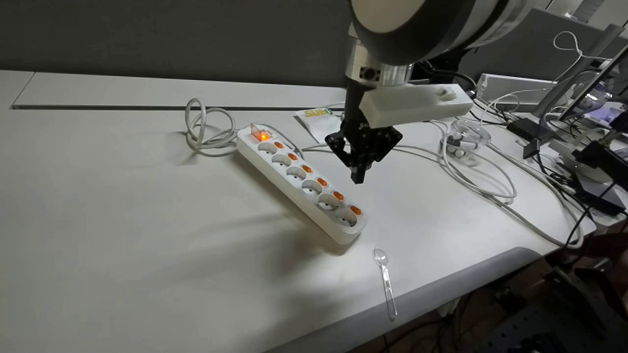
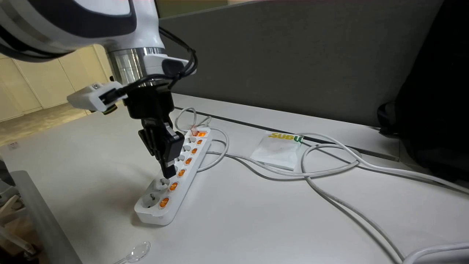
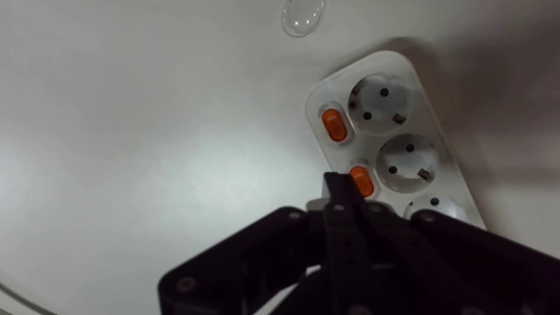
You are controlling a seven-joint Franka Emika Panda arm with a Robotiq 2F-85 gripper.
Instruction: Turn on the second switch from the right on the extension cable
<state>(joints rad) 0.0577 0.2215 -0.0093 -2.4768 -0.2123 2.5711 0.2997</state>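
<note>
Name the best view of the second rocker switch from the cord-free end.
Wrist view: that rocker switch appears largest there, though the tool crowds it on-screen. Both exterior views show it unobstructed but smaller.

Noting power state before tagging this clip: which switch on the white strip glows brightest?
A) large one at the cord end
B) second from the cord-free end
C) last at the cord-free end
A, since in an exterior view the large switch shines yellow-orange, while the last switch and the second switch from the cord-free end show no such glow.
</note>
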